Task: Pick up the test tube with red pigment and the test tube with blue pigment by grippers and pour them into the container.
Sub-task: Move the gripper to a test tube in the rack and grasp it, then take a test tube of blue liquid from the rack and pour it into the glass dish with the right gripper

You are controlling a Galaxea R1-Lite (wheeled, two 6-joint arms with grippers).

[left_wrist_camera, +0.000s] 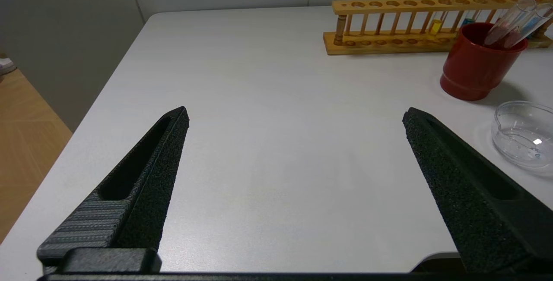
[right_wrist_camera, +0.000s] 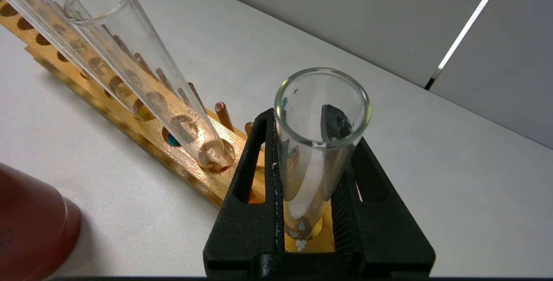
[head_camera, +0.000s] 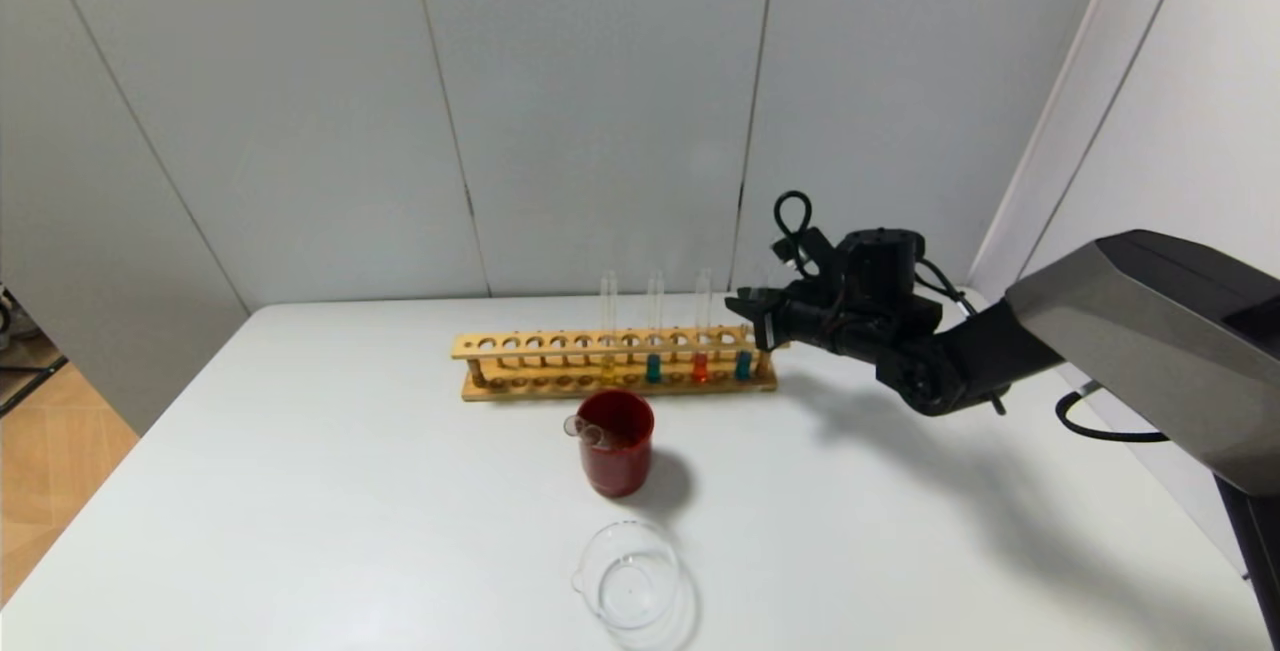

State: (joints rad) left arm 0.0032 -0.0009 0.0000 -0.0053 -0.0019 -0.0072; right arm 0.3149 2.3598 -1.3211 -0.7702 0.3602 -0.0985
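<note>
The test tube with blue pigment (head_camera: 743, 363) stands in the last hole at the right end of the wooden rack. My right gripper (head_camera: 757, 316) is shut on its upper part; in the right wrist view the two black jaws of the right gripper (right_wrist_camera: 300, 115) press both sides of the blue tube (right_wrist_camera: 319, 143), whose bottom sits in the rack hole. The test tube with red pigment (head_camera: 700, 366) stands two holes to the left and also shows in the right wrist view (right_wrist_camera: 151, 86). The clear container (head_camera: 630, 586) sits near the front edge. My left gripper (left_wrist_camera: 296, 112) is open and empty over bare table.
The wooden rack (head_camera: 540, 344) also holds a yellow tube (head_camera: 607, 369) and a teal-green tube (head_camera: 653, 368). A dark red cup (head_camera: 615, 441) with two empty tubes leaning in it stands between the rack and the container. White wall panels stand behind the table.
</note>
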